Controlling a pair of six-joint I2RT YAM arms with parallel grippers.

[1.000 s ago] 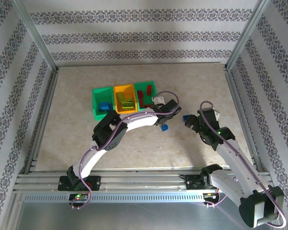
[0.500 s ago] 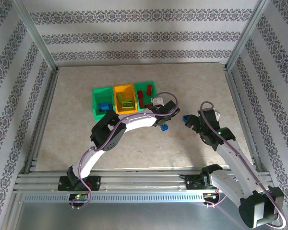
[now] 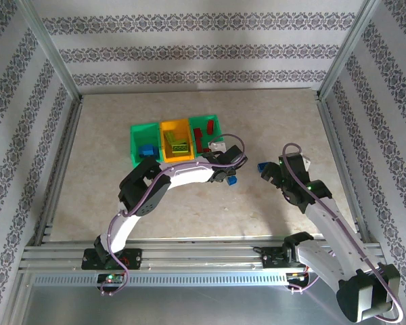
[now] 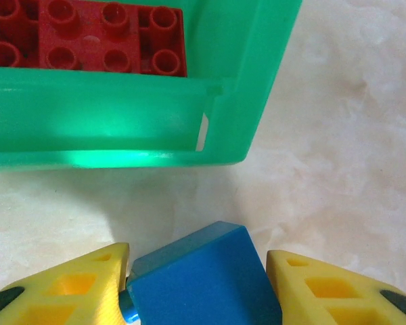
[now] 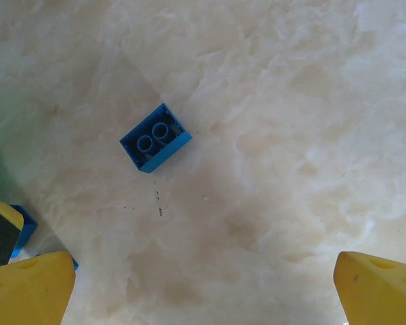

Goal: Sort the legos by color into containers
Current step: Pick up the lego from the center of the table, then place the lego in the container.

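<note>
Top camera first: three bins sit in a row toward the back of the table (image 3: 108, 196). The left green bin (image 3: 134, 143) has a blue piece (image 3: 147, 151) in it, the orange-yellow bin (image 3: 174, 123) has lime bricks (image 3: 178, 145), and the right green bin (image 3: 207, 118) has red bricks (image 3: 200, 135). The left fingers (image 3: 224, 175) are just in front of that right green bin, pinched on a blue brick (image 3: 231, 180). The right fingers (image 3: 271, 173) are near them on the right, with a second blue brick (image 3: 262, 166) at their tips.

Left wrist cam: the blue brick (image 4: 203, 284) is squeezed between both yellow fingers (image 4: 74, 291). The right green bin's corner (image 4: 122, 128) is just ahead, red bricks (image 4: 88, 34) inside. Can't tell if the brick is off the table.

Right wrist cam: fingers (image 5: 30, 288) spread about as wide as they go, holding nothing. The second blue brick (image 5: 155, 137) lies upside down on the table (image 5: 291, 135), ahead of them and apart from both.
</note>
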